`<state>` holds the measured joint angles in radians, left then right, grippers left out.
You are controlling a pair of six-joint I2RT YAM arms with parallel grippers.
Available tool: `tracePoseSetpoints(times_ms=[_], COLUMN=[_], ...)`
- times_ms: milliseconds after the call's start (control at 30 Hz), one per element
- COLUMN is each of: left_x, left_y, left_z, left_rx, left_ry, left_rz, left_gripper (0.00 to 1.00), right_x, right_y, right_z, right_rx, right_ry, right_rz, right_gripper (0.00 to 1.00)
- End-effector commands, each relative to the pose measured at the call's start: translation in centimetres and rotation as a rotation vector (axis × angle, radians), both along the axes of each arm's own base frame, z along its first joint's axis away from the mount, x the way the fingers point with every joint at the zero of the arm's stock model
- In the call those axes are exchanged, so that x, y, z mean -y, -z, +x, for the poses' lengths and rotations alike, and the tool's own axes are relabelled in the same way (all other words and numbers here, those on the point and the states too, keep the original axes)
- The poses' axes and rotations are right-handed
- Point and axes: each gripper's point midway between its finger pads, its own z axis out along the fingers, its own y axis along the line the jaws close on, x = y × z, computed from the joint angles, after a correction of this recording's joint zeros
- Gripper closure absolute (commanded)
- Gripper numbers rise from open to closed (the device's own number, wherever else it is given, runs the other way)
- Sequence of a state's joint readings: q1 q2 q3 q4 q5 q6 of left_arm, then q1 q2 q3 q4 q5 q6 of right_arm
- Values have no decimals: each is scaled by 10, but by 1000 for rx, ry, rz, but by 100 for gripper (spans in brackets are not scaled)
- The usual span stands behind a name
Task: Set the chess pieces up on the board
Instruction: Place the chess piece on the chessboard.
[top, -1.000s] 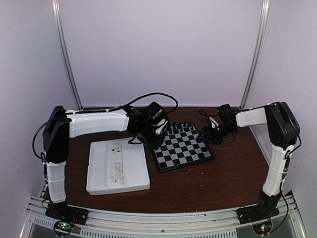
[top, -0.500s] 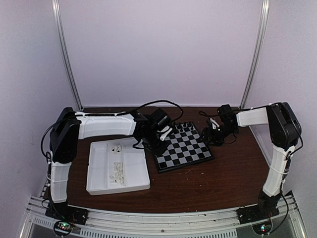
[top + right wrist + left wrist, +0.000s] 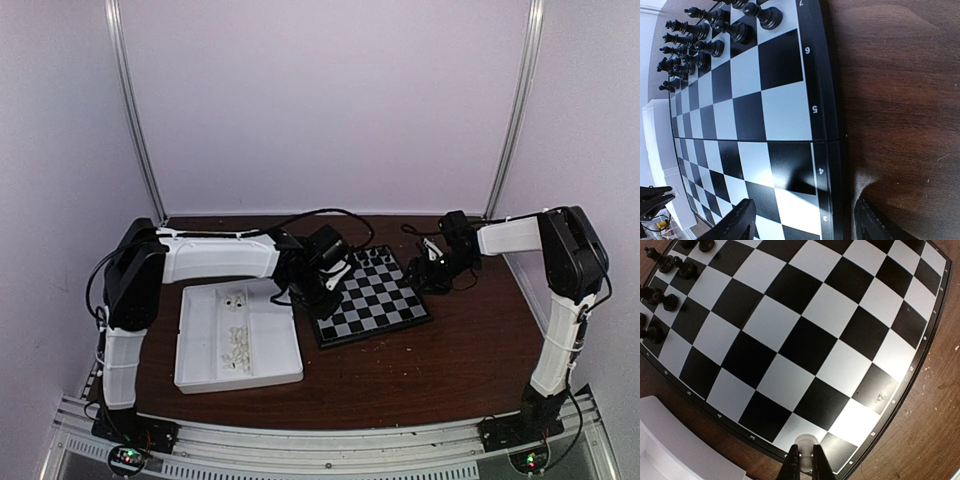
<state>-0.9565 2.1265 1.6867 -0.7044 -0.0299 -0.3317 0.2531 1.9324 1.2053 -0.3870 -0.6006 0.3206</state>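
chess piece (image 3: 804, 440) mostly behind left pincer (image 3: 805, 451)

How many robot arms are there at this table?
2. The left arm reaches the board's left edge, left hand pinching a white piece; the right arm sits at its right edge, right hand open.

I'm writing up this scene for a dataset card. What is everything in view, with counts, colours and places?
table: one, dark brown wood, under everything.
board: one, black and white chequered, middle of the table.
tray: one, white, left of the board.
black chessmen: many, too small to count, black, on the board's far rows.
chess pieces: a small heap, white, inside the tray.
held piece: one, white, pinched over the board's left edge.
left gripper: one, black, shut on the held piece.
right gripper: one, black, open, by the board's right edge.
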Motion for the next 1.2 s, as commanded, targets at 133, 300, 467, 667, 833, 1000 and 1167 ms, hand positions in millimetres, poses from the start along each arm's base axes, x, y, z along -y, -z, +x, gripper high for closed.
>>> tracePoseSetpoints(times_ms=[133, 300, 467, 667, 833, 1000, 1167], left_x=[-6, -6, -8, -11, -11, -13, -37], left_y=[20, 26, 29, 27, 13, -12, -34], left_z=[0, -1, -2, -5, -3, -3, -11], left_rx=[-9, -21, -30, -12, 38, 87, 118], left_ry=[-17, -15, -17, -9, -13, -24, -86], left_rz=[54, 61, 73, 108, 114, 89, 75], left_gripper=[93, 93, 93, 77, 62, 56, 58], right_x=[5, 5, 5, 5, 5, 5, 6], right_y=[-3, -3, -3, -2, -2, -5, -8], right_z=[-4, -5, -5, -4, -4, -3, -2], right_rx=[7, 6, 6, 7, 6, 10, 17], right_ry=[7, 7, 7, 9, 8, 6, 6], right_rz=[-36, -37, -39, -37, -38, -41, -47], right_gripper=[29, 29, 29, 29, 29, 29, 29])
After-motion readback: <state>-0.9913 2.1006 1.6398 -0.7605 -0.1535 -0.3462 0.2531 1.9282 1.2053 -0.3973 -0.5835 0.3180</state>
